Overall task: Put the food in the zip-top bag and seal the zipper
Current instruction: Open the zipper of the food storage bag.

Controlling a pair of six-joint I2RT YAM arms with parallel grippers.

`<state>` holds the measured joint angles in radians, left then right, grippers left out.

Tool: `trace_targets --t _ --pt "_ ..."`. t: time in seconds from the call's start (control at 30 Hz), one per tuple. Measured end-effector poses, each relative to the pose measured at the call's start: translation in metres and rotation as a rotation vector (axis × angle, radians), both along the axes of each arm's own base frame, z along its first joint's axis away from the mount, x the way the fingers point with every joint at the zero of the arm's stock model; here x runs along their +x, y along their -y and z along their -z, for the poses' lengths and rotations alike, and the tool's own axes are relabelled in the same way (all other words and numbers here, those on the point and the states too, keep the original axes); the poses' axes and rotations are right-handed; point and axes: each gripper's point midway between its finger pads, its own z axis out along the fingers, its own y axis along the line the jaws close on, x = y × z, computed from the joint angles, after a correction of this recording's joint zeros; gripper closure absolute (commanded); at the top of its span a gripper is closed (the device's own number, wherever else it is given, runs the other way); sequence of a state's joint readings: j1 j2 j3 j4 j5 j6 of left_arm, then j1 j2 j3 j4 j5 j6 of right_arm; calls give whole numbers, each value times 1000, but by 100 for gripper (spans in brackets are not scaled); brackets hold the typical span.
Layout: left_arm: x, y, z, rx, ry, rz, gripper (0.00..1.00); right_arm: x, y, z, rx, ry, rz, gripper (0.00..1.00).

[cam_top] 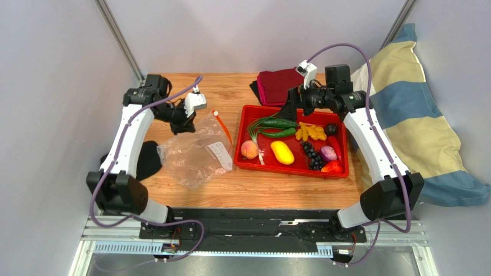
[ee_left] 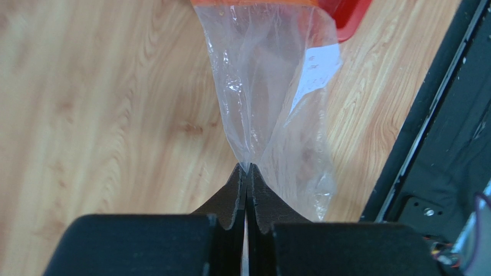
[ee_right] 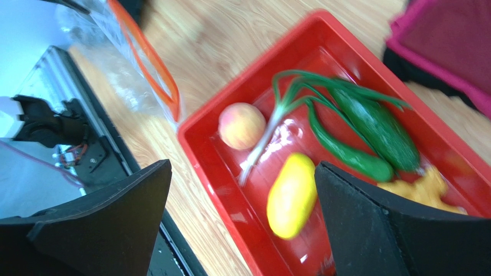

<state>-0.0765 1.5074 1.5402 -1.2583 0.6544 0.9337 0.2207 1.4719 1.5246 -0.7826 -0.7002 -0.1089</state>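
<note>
The clear zip-top bag (cam_top: 196, 152) hangs crinkled from my left gripper above the wooden table, left of the red tray (cam_top: 237, 163). Its red-orange zipper (cam_top: 222, 126) faces the tray. My left gripper (cam_top: 184, 123) is shut on the bag's far edge; in the left wrist view the pads (ee_left: 236, 190) pinch the plastic (ee_left: 271, 86). My right gripper (cam_top: 291, 106) is open and empty above the tray's far side. In the right wrist view it (ee_right: 243, 165) hangs over the peach (ee_right: 242, 125) and the yellow oval fruit (ee_right: 292, 195). The tray also holds the grape bunch (cam_top: 312, 155), purple onion (cam_top: 328, 152), red piece (cam_top: 332, 167) and knobbly yellow piece (cam_top: 310, 133).
Two green cucumber-like pieces (cam_top: 279, 123) and a green onion lie in the tray's far part. A folded maroon cloth (cam_top: 279, 83) sits behind the tray. A striped pillow (cam_top: 415, 126) lies at the right. A black cloth (cam_top: 147, 161) lies by the left arm.
</note>
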Motion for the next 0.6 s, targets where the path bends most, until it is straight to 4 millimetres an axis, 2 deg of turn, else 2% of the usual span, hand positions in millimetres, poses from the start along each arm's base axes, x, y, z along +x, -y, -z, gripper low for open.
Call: trace_targets --t 0.1,0.23,0.47,0.6 --pt "-19 7 -27 -32 136 139 100 -3 -14 -10 39 30 -51 5" --pt "-27 18 -49 -76 283 283 100 -11 -36 -20 65 112 -129 8" --pt "-39 40 -95 -193 480 423 100 -61 -82 -31 98 258 -305 22" --pt "-46 50 -116 -264 525 449 100 -90 -101 -30 108 324 -385 30"
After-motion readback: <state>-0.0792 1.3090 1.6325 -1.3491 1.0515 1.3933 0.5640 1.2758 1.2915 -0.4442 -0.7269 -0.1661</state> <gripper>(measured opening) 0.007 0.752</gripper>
